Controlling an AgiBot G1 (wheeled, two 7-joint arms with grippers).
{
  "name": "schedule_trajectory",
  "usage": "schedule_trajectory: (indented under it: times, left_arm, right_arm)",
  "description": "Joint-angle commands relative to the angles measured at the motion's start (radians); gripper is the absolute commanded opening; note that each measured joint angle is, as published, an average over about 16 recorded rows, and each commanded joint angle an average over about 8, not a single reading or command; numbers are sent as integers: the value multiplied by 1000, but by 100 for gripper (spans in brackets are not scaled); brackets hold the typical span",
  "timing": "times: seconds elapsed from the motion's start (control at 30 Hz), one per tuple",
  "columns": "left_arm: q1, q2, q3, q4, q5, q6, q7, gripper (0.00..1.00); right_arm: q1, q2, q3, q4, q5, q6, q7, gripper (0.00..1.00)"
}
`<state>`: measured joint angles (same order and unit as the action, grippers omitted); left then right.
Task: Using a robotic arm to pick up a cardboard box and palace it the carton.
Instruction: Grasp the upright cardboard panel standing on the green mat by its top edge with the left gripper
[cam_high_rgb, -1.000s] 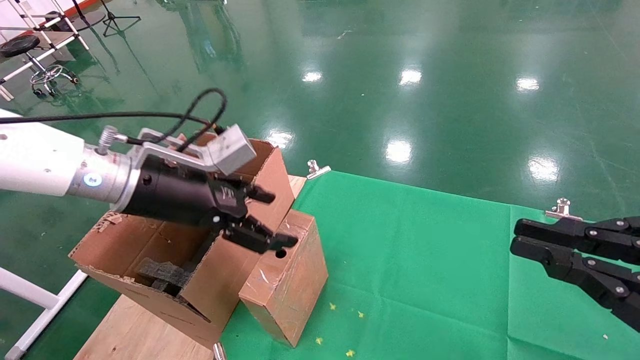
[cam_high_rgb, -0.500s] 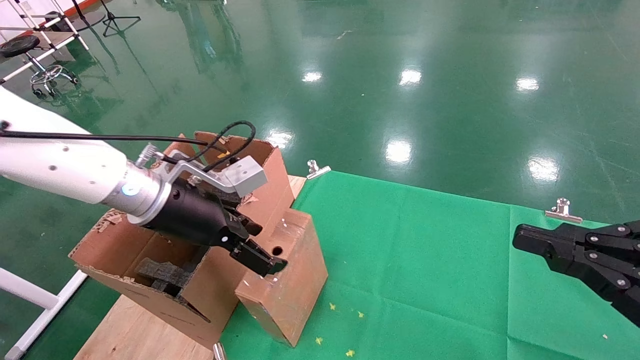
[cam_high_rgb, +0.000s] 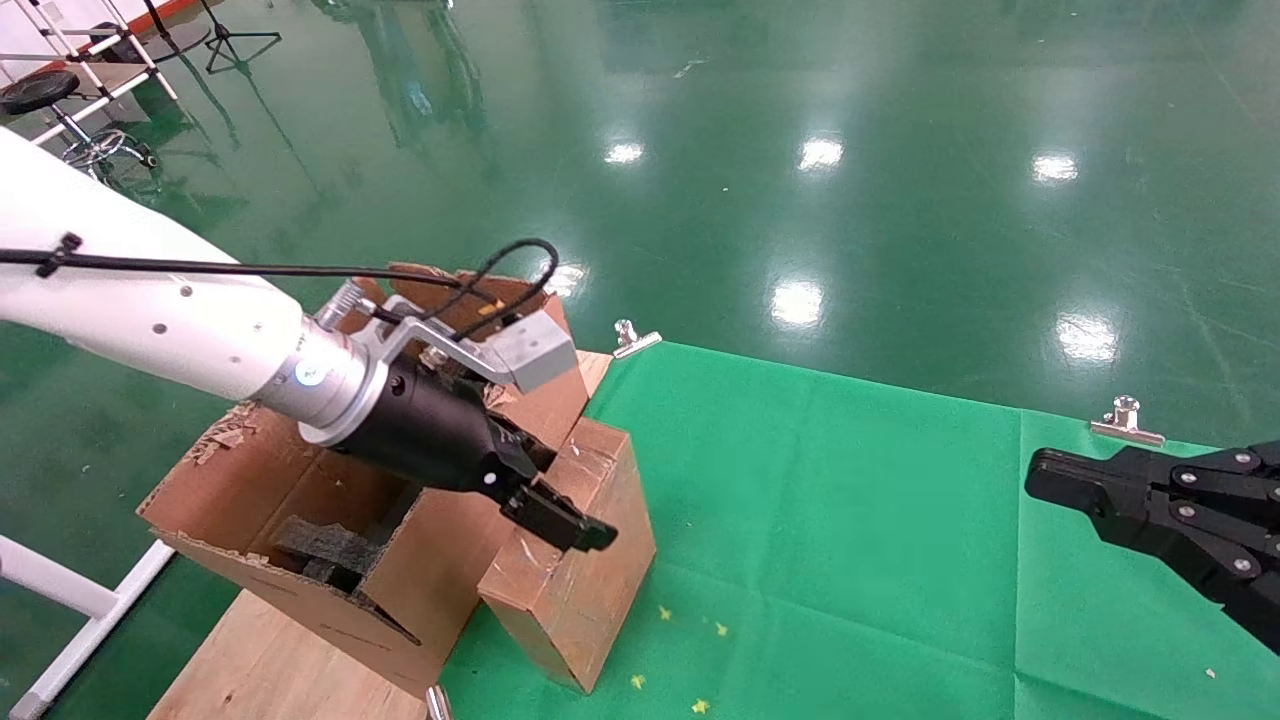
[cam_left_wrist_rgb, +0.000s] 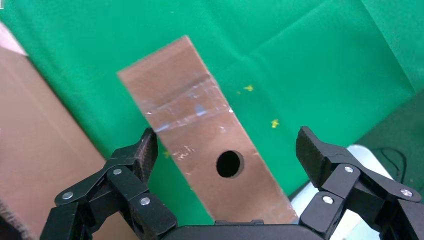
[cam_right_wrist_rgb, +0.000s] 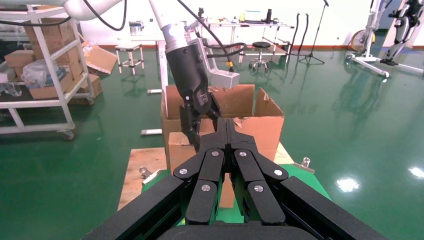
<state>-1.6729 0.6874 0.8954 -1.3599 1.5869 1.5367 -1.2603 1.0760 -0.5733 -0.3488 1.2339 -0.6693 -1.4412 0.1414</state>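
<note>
Over the box (cam_high_rgb: 570, 560), which stands on the table (cam_high_rgb: 850, 520) just off the carton (cam_high_rgb: 300, 500) at its 3 o'clock, the left gripper (cam_high_rgb: 555, 505) has dropped lower within the last second. Its fingers (cam_left_wrist_rgb: 142, 155) are spread wide either side of the box, holding nothing, so the grasp looks imminent. Right gripper (cam_high_rgb: 1150, 500) idles at 3 o'clock, fingers pressed together.

One cardboard box (cam_high_rgb: 575, 560), one carton (cam_high_rgb: 330, 520), two grippers: left (cam_high_rgb: 555, 510), right (cam_high_rgb: 1050, 480). Three metal clips (cam_high_rgb: 632, 338), one green cloth (cam_high_rgb: 850, 500).
</note>
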Motion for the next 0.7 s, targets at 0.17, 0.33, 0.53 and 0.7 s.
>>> schedule_trajectory:
  times: [0.17, 0.33, 0.53, 0.7]
  left_arm:
    - [-4, 6, 30, 2, -41, 10, 29, 100]
    - [-12, 4, 50, 3, -60, 11, 47, 100]
    - [-15, 5, 54, 9, -63, 9, 51, 100]
    - [-19, 6, 60, 28, -47, 2, 66, 100]
  right_arm:
    - [0, 0, 0, 0, 0, 0, 0, 0]
    - [0, 0, 0, 0, 0, 0, 0, 0]
    - [0, 0, 0, 0, 0, 0, 0, 0]
    - [0, 0, 0, 0, 0, 0, 0, 0]
